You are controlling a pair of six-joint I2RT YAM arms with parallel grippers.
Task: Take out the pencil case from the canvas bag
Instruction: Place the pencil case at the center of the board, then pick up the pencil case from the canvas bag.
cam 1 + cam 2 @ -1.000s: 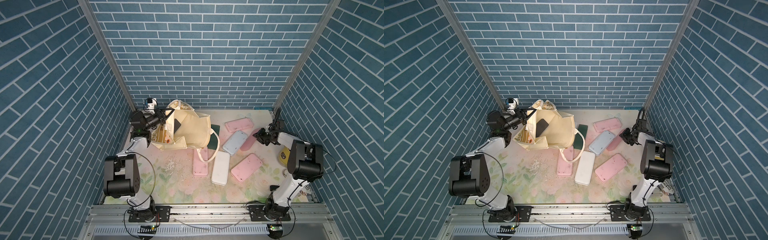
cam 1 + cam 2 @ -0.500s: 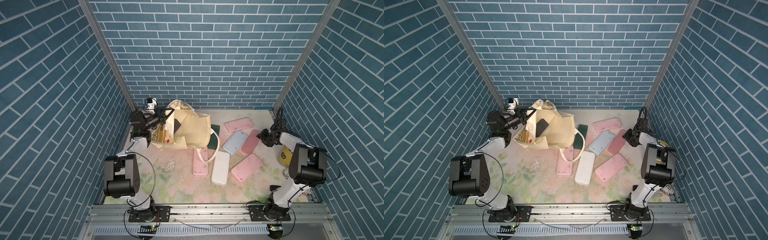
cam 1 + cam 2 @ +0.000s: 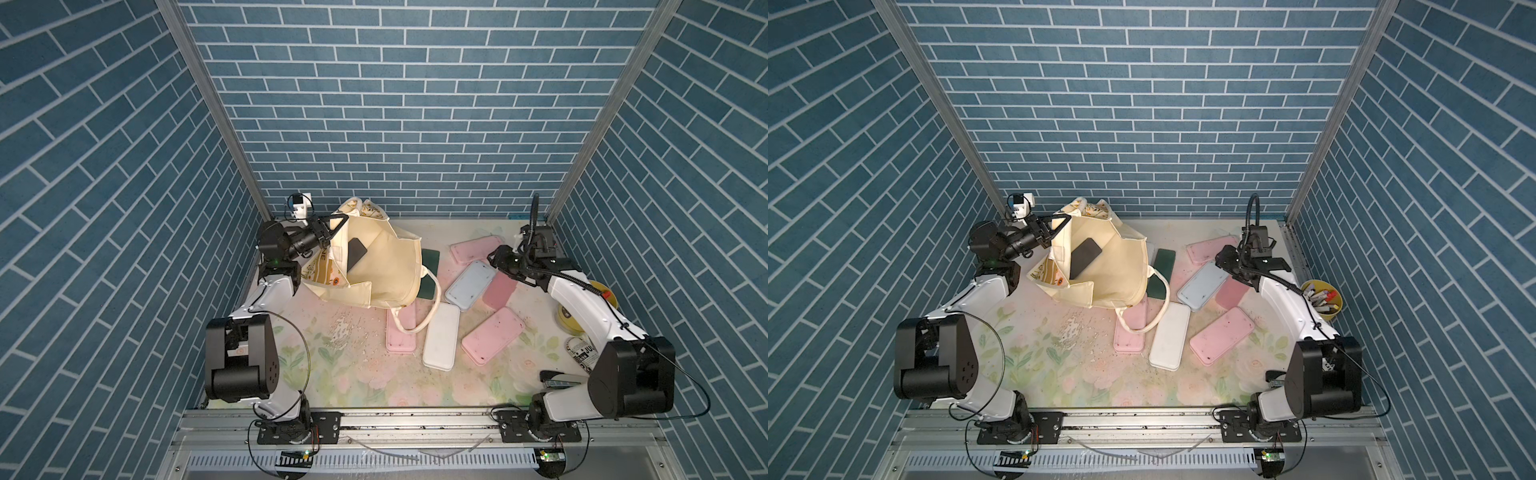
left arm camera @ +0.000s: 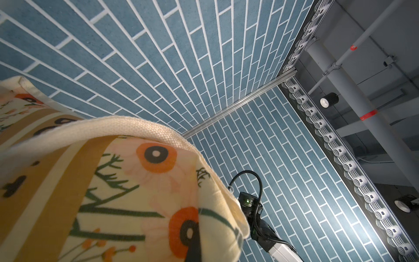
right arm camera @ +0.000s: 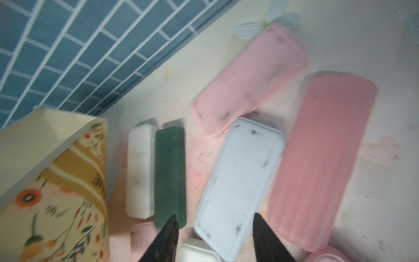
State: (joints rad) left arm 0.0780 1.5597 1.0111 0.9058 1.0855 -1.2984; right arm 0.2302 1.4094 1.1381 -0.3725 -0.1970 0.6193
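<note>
Pinching canvas bag point(image 3: 386, 266) rim: left gripper point(image 3: 337, 224); right gripper point(image 5: 214, 215) spread over blue case point(image 5: 238, 181).

The right pincer point(image 5: 214, 217) is swinging from the dark pink case point(image 5: 317, 158) over the blue case point(image 5: 238, 177) (jaws spreading wider).

A canvas bag point(image 3: 386, 266) stands at the back left of the table point(image 3: 332, 374), its left rim in the left gripper point(image 3: 332, 226). What appears to be a pencil case point(image 3: 356, 253) lies inside its mouth. To its right, loose cases point(image 3: 492, 340) lie scattered, and the bag's strap point(image 3: 432, 307) trails over one in front. The right gripper point(image 5: 214, 215) hangs above those at the back right. A pen cup point(image 3: 1323, 299) sits at the table's right edge.
</note>
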